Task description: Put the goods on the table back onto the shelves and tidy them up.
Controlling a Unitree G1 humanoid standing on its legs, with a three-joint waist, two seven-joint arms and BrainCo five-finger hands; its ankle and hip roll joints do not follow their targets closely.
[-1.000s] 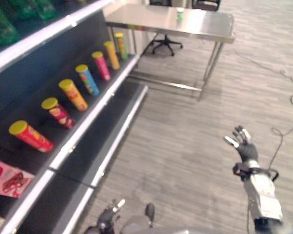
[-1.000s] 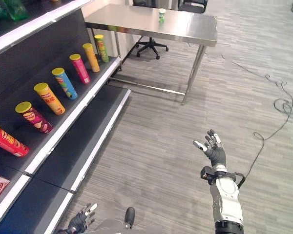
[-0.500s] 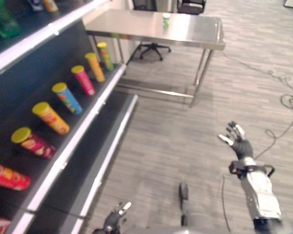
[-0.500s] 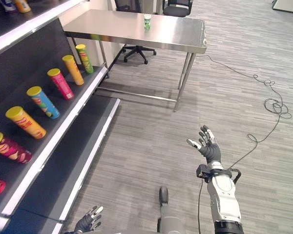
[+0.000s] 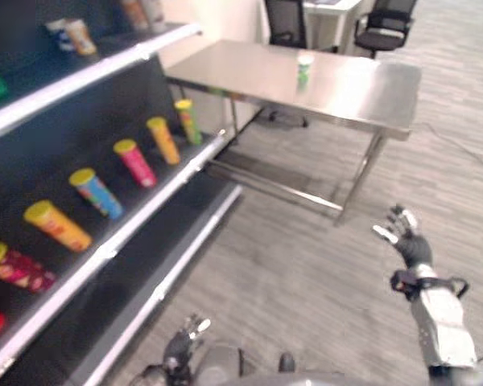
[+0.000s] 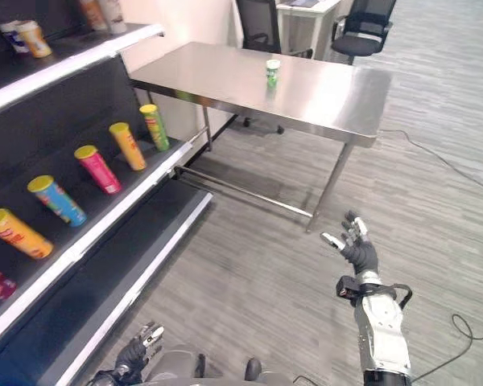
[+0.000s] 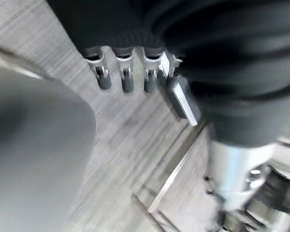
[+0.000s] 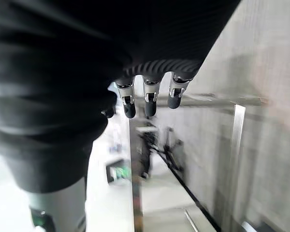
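- My right hand [image 6: 357, 245] is hovering above the wood-look floor [image 6: 249, 289], on the near side of the steel table [image 6: 322, 100]; its fingers are spreading straight and relaxed, and they are holding nothing.
- My left hand [image 6: 141, 344] is hanging low, beside the foot of the shelving unit [image 6: 88, 241] and well apart from the steel table; its fingers [image 7: 125, 79] are extending straight over the floor and are gripping nothing.
- A small green cup with a white lid [image 6: 272, 72] is standing upright on the steel table, near the middle of the top and apart from every edge.
- Five snack tubes are standing upright in a row on the middle shelf, which ends just beside the steel table; counting away from the table they are the green tube [image 6: 154, 126], the orange tube [image 6: 127, 145], the pink tube [image 6: 97, 169], the blue tube [image 6: 57, 199] and the yellow tube [image 6: 16, 232], each well apart from the next.
- A dark red tube [image 5: 18, 268] is standing farther from the table than the yellow tube.
- Small cups [image 6: 30, 36] are standing on the upper shelf.
- Two black office chairs [image 6: 258, 24] are standing beyond the steel table.
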